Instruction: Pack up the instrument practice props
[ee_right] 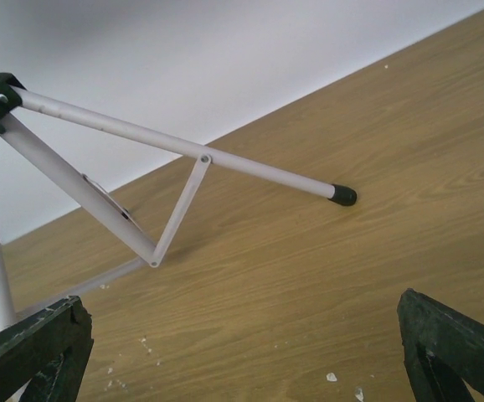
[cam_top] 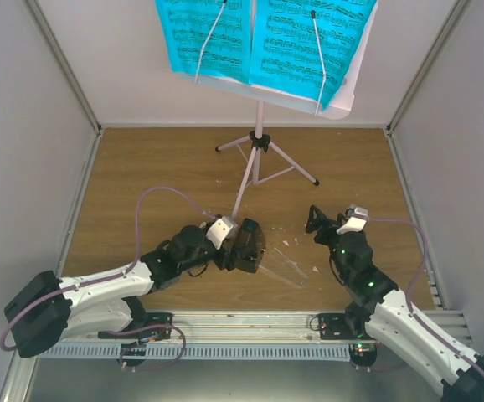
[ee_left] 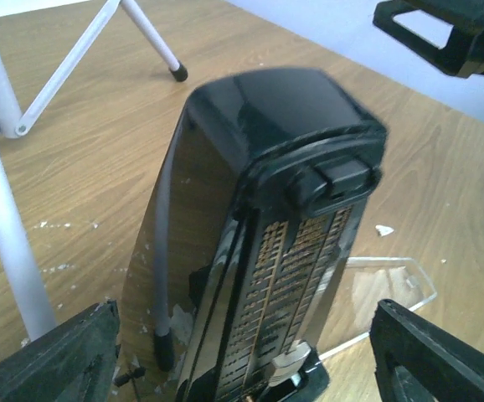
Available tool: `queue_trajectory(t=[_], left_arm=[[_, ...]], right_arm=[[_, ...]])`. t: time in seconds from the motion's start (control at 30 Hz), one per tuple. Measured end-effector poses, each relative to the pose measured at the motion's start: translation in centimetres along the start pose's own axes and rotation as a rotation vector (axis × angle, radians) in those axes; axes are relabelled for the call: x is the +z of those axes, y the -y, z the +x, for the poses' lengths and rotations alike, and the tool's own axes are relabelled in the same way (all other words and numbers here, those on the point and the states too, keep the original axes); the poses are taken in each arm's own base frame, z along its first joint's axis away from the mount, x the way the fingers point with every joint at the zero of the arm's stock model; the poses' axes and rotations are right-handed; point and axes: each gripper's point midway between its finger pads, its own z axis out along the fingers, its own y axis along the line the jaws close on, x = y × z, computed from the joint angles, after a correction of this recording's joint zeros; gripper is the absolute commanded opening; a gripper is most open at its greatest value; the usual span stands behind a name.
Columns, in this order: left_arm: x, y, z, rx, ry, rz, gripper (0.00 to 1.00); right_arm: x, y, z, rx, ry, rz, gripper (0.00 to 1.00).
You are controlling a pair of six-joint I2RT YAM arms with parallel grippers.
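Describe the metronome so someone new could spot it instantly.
Start at the pink music stand with blue sheets at the back of the wooden table, then follow its front leg toward the arms. Near that leg's foot, inside the open left gripper, is the metronome: a glossy black tapered box, the only dark prop, with a clear cover lying flat beside it.

Tripod (cam_top: pixel 260 142) blocks mid-desk (cam_top: pixel 141 167); metronome (cam_top: pixel 246 243) and cover (cam_top: pixel 285 268) crowd its six o'clock; nine and three o'clock lie open.
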Motion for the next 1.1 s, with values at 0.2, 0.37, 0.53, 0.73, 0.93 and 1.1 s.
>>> queue_trajectory(t=[0.2,0.37,0.53,0.73,0.93,1.1], left_arm=[[0.7,-0.6,1.1,0.008,-0.036,-0.028,0.73],[0.7,-1.1,1.2,0.017,-0.036,-0.053,0.68],[0.7,-1.3,1.1,0.019,-0.033,-0.07,0.62],[0.7,-1.4,1.1,0.022,-0.032,-0.076,0.61],[0.7,-1.4,1.1,0.023,-0.032,-0.08,0.82],[0.4,-1.4,0.6,0.02,-0.013,-0.081,0.99]], right_arm=[[0.3,0.3,0.6,-0.011,-0.02,0.017,1.0],[0.3,0.3,0.6,-0.012,-0.019,0.021,0.99],[0.3,0.4,0.6,-0.012,-0.016,0.025,1.0],[0.3,0.5,0.5,-0.012,-0.013,0.029,1.0],[0.3,0.5,0.5,-0.013,-0.012,0.031,1.0],[0.3,0.5,0.5,-0.019,-0.012,0.031,1.0]])
